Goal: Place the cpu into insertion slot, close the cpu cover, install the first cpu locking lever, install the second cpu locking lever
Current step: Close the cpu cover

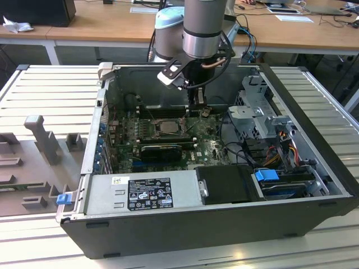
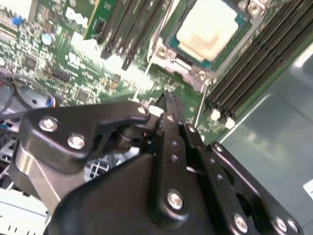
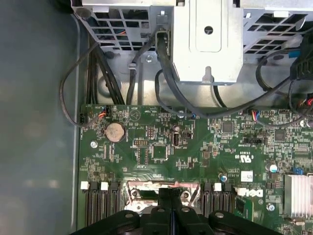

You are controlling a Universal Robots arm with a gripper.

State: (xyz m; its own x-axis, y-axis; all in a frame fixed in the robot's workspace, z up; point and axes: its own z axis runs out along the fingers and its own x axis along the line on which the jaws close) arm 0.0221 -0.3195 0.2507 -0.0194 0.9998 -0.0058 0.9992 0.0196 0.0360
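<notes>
The cpu [image 2: 208,29], a silvery square with a thin green rim, lies in the insertion slot [image 1: 152,130] on the green motherboard. The cpu cover [image 2: 164,53], a silvery frame, lies flat around the chip. A thin metal lever rod [image 2: 201,105] runs past the socket's corner. My gripper [image 2: 168,100] hangs just above the board beside that corner, fingers shut together with nothing visible between them. In the exterior view the gripper [image 1: 197,106] is toward that view's right of the cpu [image 1: 166,126]. In the first wrist view the gripper [image 3: 171,195] covers part of the socket.
Long black memory slots [image 2: 132,24] flank the socket on both sides. A metal drive cage [image 3: 210,39] and black cables [image 3: 117,83] sit past the board's edge. A power supply [image 1: 146,193] fills the case front. The case walls [image 1: 95,129] enclose the work area.
</notes>
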